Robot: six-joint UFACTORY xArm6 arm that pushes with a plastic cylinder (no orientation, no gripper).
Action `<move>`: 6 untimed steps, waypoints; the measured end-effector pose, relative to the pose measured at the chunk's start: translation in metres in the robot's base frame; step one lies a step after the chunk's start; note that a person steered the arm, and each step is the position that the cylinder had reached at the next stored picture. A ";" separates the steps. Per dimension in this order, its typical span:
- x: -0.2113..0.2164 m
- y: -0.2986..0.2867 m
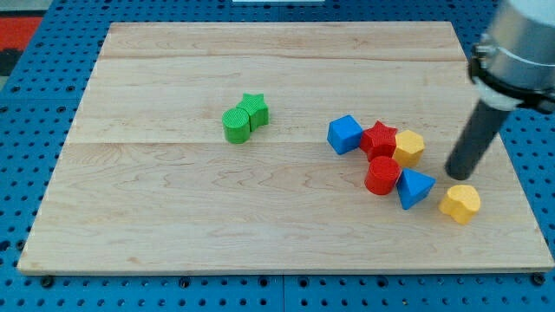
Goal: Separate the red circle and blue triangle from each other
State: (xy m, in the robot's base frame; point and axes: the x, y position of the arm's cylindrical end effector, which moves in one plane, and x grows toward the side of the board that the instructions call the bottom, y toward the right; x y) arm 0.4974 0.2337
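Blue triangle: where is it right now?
The blue triangle sits at the view's lower right, touching the red circle on its left, with my tip just right of it.

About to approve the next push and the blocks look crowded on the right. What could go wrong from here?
1. The red circle and blue triangle touch, and my tip sits to their right; a leftward push would likely shove both together rather than split them.
2. The red star and yellow hexagon sit just above the circle, so they may get dragged along.
3. The yellow block lies just below my tip, near the board's edge; a stray nudge could send it off.
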 end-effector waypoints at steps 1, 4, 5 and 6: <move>0.011 -0.007; 0.025 -0.168; 0.023 -0.165; 0.017 -0.115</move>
